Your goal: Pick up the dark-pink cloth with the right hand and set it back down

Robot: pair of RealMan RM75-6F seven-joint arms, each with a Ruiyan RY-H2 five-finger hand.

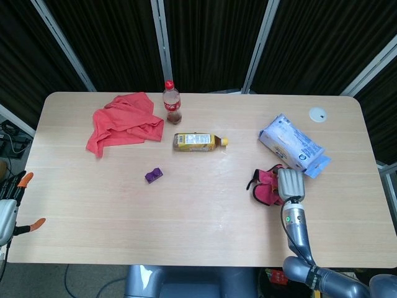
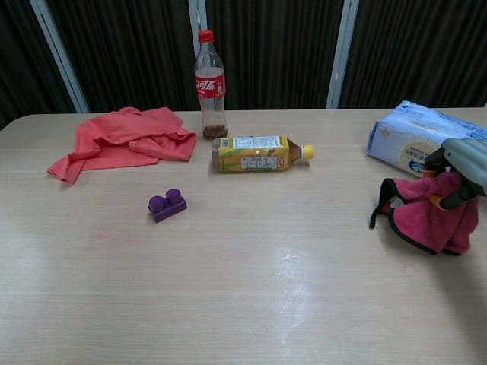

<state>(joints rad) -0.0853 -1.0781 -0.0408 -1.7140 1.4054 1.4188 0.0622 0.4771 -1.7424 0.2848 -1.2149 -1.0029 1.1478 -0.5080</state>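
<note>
— Why is the cloth bunched up like that?

— Because my right hand [image 1: 290, 183] is gripping the dark-pink cloth [image 2: 426, 218] from the top, so the fabric gathers under my fingers [image 2: 443, 203] and hangs in folds. It is at the right side of the table [image 1: 198, 217], just in front of the blue-and-white wipes pack [image 1: 291, 145], well apart from the other things. I am moving it across the bare wood.

— Is it lifted or already down?

— Hard to say. In the chest view the lower edge seems to be at the table top, but I cannot tell whether it rests there or hangs just above it.

— What else can't you make out?

— Most of my right hand is cut off at the chest view's right edge. From the head view its back covers the grip, so exactly how my fingers pinch the fabric is hidden. My left hand [image 1: 9, 208] is only partly in view at the left border, beside the table. Its fingers look spread and it holds nothing.

— And the rest of the table?

— A red cloth [image 1: 124, 121] lies crumpled at the far left, a cola bottle [image 2: 208, 84] stands upright beside it, a yellow bottle [image 2: 259, 153] lies on its side, and a purple block [image 2: 167, 204] sits alone nearer me. A small white disc [image 1: 317, 113] in the far right corner is too small to identify.
</note>
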